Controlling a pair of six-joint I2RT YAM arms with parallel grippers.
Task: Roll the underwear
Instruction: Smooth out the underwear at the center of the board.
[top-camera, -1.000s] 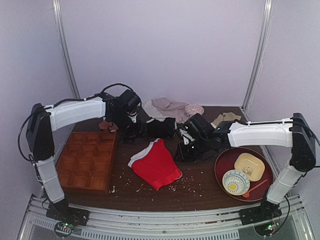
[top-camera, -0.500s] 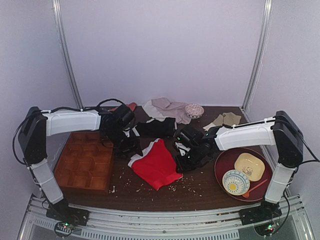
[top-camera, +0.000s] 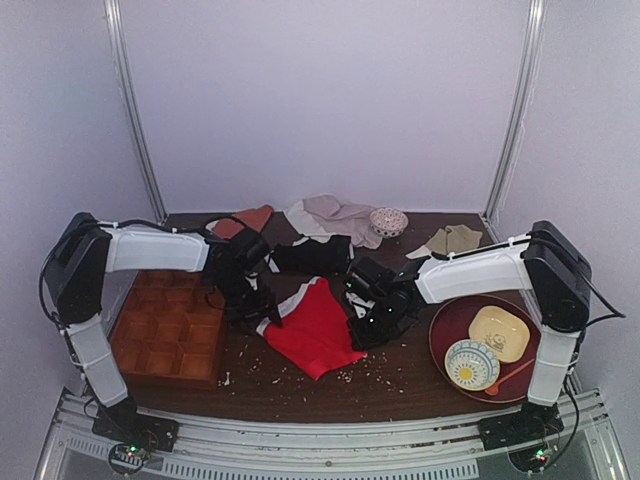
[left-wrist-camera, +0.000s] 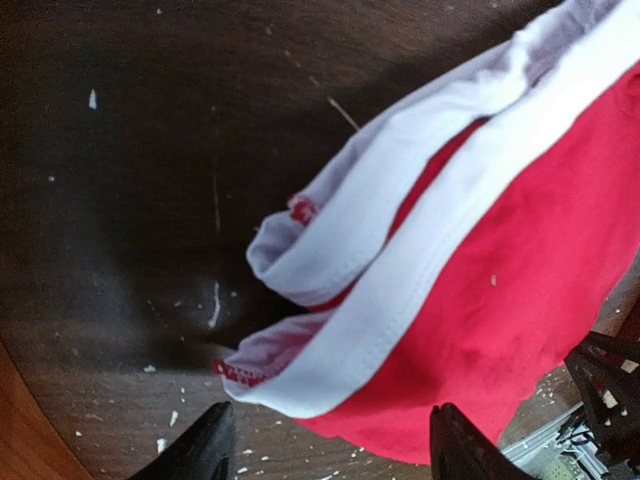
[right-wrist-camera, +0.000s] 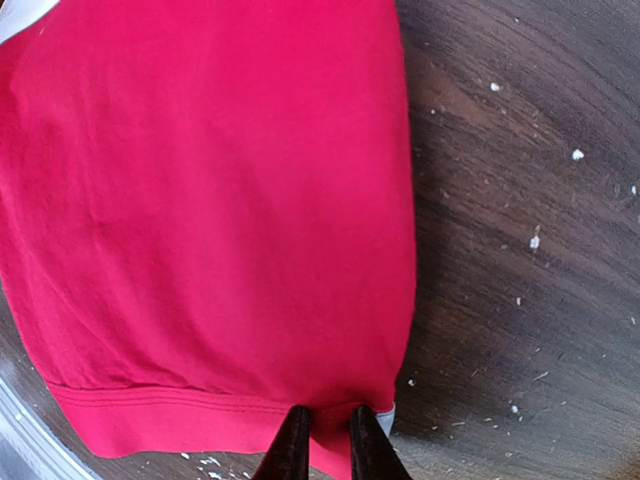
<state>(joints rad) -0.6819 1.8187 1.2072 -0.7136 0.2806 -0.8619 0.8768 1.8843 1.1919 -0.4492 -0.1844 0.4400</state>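
Lettering (left-wrist-camera: 240, 373) on the underwear (left-wrist-camera: 480, 300) — unreadable

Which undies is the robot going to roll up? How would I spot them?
Look at the middle of the dark wooden table, between the wooden compartment tray and the red plate. The red underwear lies there; it alone is bright red with a white waistband, unlike the black briefs behind it.
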